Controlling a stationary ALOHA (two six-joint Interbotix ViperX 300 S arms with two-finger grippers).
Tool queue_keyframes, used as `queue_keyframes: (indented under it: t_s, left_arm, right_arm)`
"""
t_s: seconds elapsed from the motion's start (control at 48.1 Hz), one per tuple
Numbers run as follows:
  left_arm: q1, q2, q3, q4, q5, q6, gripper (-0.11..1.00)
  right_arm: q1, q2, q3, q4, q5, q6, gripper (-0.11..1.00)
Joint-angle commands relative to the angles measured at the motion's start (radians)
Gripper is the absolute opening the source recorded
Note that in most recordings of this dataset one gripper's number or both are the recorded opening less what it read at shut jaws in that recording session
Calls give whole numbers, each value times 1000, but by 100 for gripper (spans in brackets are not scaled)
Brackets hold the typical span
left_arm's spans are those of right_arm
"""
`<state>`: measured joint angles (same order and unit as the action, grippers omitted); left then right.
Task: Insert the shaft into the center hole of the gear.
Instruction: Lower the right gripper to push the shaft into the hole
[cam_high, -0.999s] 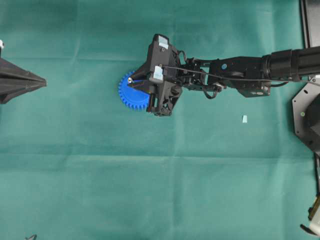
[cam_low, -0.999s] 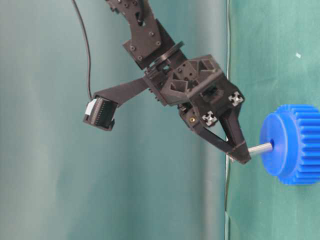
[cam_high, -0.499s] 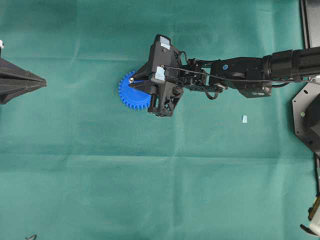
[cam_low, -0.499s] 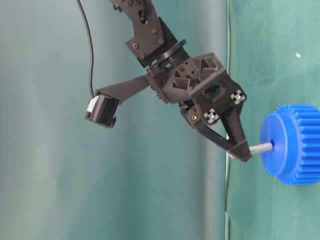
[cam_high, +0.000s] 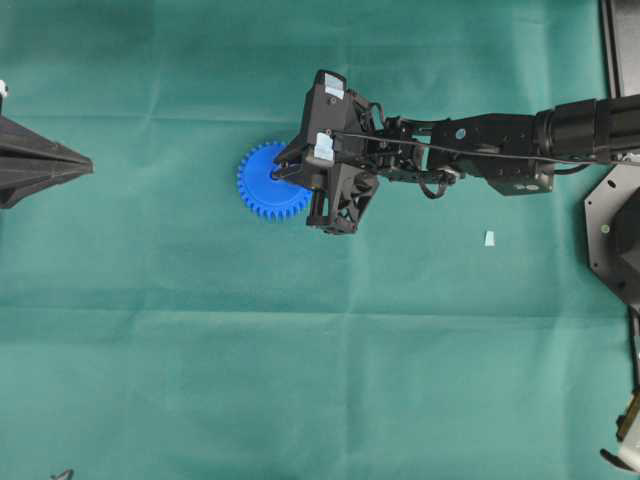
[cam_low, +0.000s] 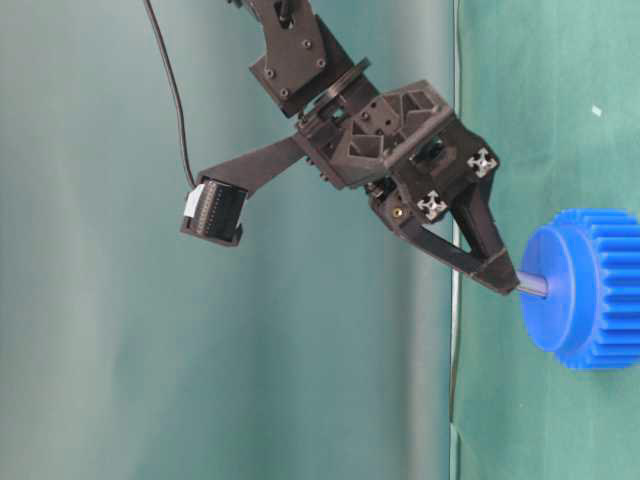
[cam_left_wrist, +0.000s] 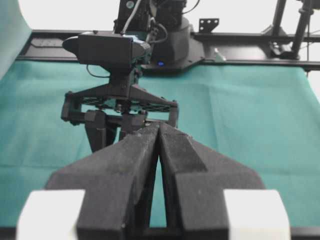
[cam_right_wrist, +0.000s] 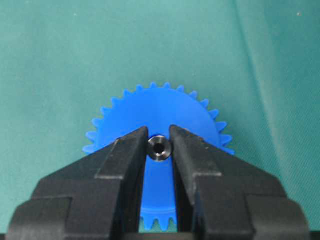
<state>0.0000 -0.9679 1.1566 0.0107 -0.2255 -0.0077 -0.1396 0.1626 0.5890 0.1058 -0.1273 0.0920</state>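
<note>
Since a sec ago the right pincer (cam_low: 500, 278) has closed in on the gear (cam_low: 585, 288), and less of the shaft (cam_low: 532, 285) shows between its tips and the blue hub, so I read the pin as part-way into the center hole, whose rim I can't see directly bc the pin fills it. The gear sits flat on the green surface (cam_high: 200, 350), left of centre in the overhead view, w/ the right arm reaching across to it. The right pincer is narrowed to about the pin's width and clamped on the shaft; the right wrist view shows the pin's dark round end (cam_right_wrist: 159, 148) pinched between the two black fingers (cam_right_wrist: 120, 160), centred over the gear's hub. The left pincer (cam_left_wrist: 159, 131) hangs back, fingers pressed together, nothing in them, well apart from the work. To finish this well I'd keep pushing straight along the pin's own axis, slow, no sideways drift, since any tilt prob. jams the pin or slides the gear across the cloth. I'd watch the table-level view for the exposed length shrinking evenly. Once the tips are about to touch the hub, I'd stop, let go gently, then back off along the same line. A small pale scrap (cam_high: 489, 238) lies off to the right, not relevant.
</note>
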Motion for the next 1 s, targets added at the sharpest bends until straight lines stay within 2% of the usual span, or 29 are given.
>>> queue_keyframes:
  t_s: [0.0, 0.333, 0.853, 0.915, 0.978]
  left_arm:
    - [2, 5, -31, 3, -8, 2, 0]
    - [2, 5, -31, 3, -8, 2, 0]
    - [2, 12, -31, 3, -5, 2, 0]
    - [0, 11, -31, 3, -5, 2, 0]
    - [0, 11, -31, 3, -5, 2, 0]
  right_arm:
    - [-3, -29, -12, 3, -3, 0, 19]
    - [6, 32, -63, 2, 11, 0, 19]
    - [15, 43, -63, 3, 44, 3, 19]
    - [17, 41, -63, 2, 41, 3, 31]
    - [17, 37, -64, 0, 38, 3, 50]
